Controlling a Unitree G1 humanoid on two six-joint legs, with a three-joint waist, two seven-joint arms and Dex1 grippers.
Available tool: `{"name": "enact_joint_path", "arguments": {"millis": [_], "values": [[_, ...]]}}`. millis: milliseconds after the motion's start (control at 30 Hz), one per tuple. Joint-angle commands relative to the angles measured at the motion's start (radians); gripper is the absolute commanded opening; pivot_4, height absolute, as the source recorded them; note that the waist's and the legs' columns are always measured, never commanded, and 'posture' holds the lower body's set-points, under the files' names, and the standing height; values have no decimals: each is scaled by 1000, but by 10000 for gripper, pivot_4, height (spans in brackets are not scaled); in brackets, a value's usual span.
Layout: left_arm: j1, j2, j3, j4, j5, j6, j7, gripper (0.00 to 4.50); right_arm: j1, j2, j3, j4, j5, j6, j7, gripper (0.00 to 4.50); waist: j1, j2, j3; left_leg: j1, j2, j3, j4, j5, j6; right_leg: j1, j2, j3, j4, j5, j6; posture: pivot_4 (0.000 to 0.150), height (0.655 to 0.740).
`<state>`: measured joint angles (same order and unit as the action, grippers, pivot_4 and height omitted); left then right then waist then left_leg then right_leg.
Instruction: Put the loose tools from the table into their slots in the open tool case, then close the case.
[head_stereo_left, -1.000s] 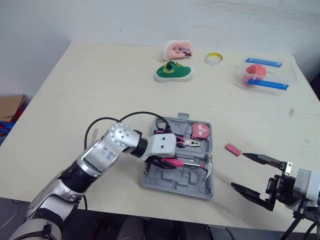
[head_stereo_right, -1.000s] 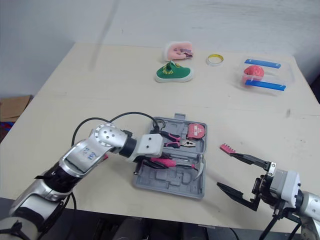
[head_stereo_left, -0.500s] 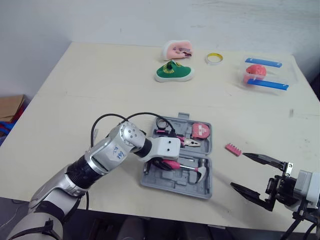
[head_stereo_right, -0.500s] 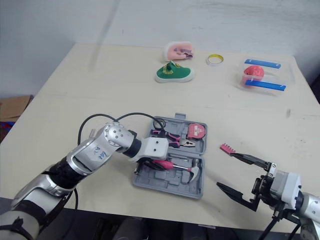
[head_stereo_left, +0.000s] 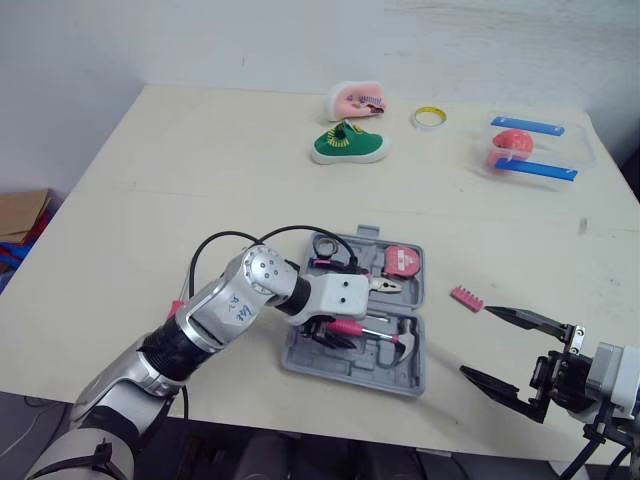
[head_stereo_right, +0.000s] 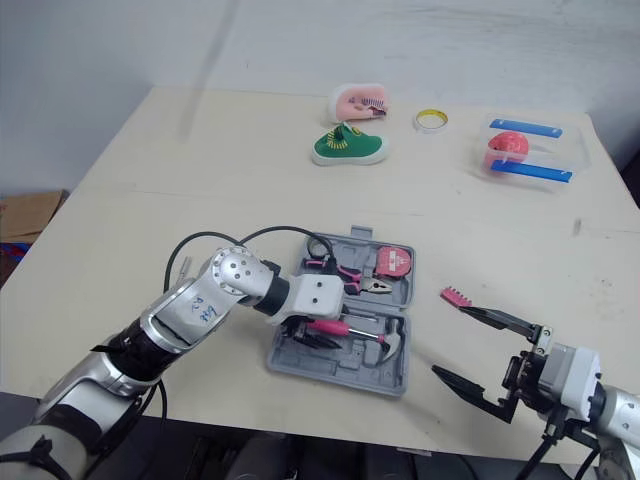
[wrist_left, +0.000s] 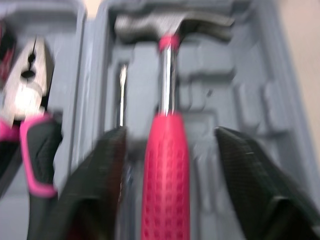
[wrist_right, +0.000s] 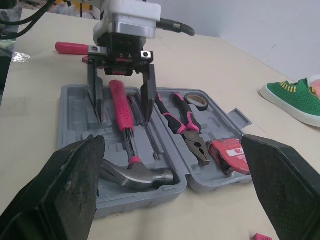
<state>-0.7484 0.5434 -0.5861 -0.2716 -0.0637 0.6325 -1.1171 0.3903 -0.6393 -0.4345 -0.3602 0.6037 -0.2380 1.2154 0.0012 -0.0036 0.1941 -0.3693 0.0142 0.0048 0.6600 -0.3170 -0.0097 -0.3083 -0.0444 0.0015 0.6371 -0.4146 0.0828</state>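
The grey tool case (head_stereo_left: 396, 371) lies open near the table's front middle. It holds pink-handled pliers (head_stereo_left: 352, 268), a red tape measure (head_stereo_left: 401, 262), a black tape roll (head_stereo_left: 325, 246) and a hammer (wrist_right: 131, 150) with a pink handle (wrist_left: 165, 180). My left gripper (head_stereo_left: 335, 333) hangs over the case, open, its fingers (wrist_right: 95, 97) straddling the hammer handle with a gap on each side. A pink bit holder (head_stereo_left: 466, 297) lies loose to the right of the case. A red-handled tool (wrist_right: 72, 48) lies left of the case. My right gripper (head_stereo_left: 476, 341) stands open at the front right, holding nothing.
At the back of the table are a green shoe (head_stereo_left: 347, 143), a pink object (head_stereo_left: 356, 99), a yellow tape ring (head_stereo_left: 428, 117) and a clear box with blue clips (head_stereo_left: 530, 150). A black cable (head_stereo_left: 225, 245) loops over my left arm.
My left gripper has shifted a little to the right over the case, and the hammer has moved slightly to the left and lies lower in the tray. The right arm has stayed put.
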Motion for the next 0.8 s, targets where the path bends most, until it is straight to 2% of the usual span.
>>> {"name": "enact_joint_path", "arguments": {"millis": [33,133,167,233,400,500,800], "values": [[19,18,101,-56,-82,-41,-40,31899,1,4,2,-2,12,-15,6,45000,-2,0,0,0,0,0,0,0,0,0,0,0,0,0,0,1500,7400],[71,-8,229,-6,-156,-250,-48,31899,-4,4,6,7,11,-17,10,45000,-3,0,0,1,0,0,0,0,0,0,0,0,0,0,0,1500,7400],[87,-29,263,8,-183,-273,-39,29396,-5,4,7,10,10,-18,10,45000,-2,0,0,0,0,0,1,0,0,0,0,0,0,0,0,1500,7400],[118,-56,307,32,-233,-300,-43,23482,-8,5,8,14,9,-19,11,45000,-1,0,0,0,0,0,2,0,0,0,0,0,0,0,0,1500,7400],[170,-85,353,68,-281,-362,-50,1197,-14,5,11,22,7,-22,12,45000,-1,0,0,0,0,0,3,0,0,0,0,0,0,0,0,1500,7400],[224,-103,355,89,-293,-387,-42,459,-14,7,13,23,7,-26,7,45000,-2,0,0,0,0,0,3,0,0,0,0,0,0,0,0,1500,7400],[292,-125,260,227,-147,-482,-2,459,-14,9,15,25,2,-40,0,45000,-2,0,0,1,0,0,3,0,1,0,0,0,1,0,0,1500,7400]]}}
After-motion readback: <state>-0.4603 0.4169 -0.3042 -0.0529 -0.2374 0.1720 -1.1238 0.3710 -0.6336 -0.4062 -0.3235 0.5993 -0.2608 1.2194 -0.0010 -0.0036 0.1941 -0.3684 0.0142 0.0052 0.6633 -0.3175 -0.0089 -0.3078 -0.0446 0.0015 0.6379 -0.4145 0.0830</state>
